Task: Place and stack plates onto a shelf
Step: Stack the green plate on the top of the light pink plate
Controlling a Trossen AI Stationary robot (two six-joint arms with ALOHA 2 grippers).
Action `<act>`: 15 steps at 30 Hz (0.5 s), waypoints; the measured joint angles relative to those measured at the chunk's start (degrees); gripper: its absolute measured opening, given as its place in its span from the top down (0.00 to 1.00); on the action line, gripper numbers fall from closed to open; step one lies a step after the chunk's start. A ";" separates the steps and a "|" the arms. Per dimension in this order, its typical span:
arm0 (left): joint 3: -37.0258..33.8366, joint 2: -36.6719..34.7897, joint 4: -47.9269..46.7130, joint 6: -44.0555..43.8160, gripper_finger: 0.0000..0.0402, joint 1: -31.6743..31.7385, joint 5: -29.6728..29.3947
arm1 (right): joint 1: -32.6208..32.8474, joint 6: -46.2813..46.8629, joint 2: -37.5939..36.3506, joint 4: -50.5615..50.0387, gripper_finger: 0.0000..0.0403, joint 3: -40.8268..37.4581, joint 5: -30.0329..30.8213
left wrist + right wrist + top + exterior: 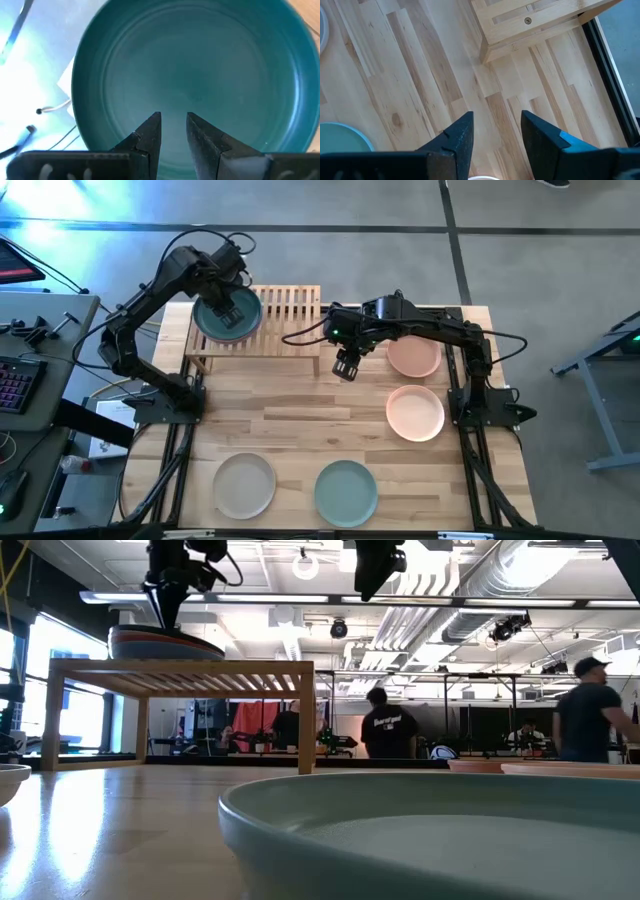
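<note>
The dark teal plate (222, 320) lies on the left half of the slatted wooden shelf (288, 305). In the low view it tops a small stack (165, 642) with a reddish plate edge beneath it. My left gripper (232, 311) hangs open just above the teal plate's inside (200, 65), fingers pointing down and a narrow gap between them. My right gripper (347, 367) is open above the bare table, near the shelf's right near leg (492, 50). Two peach-pink plates (413, 356) (415, 412), a beige one (245, 485) and a sage green one (346, 492) lie flat on the table.
The shelf's right half (295, 320) holds nothing. Bare tabletop (290, 410) stretches between the shelf and the near plates. The sage green plate (430, 830) fills the low view's foreground. People stand in the room beyond the table (388, 730). A desk with equipment stands left of the table (30, 350).
</note>
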 joint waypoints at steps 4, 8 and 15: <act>-0.04 0.00 0.01 -0.33 0.81 1.59 1.79 | 0.00 0.00 0.00 -0.09 0.65 0.00 -0.02; -1.46 -0.02 0.07 -0.73 0.81 2.06 3.04 | 0.00 0.00 0.00 -0.41 0.65 0.00 -0.02; -7.78 -0.28 -0.07 0.32 0.81 1.99 3.15 | 0.00 0.00 0.00 -0.48 0.65 0.00 -0.04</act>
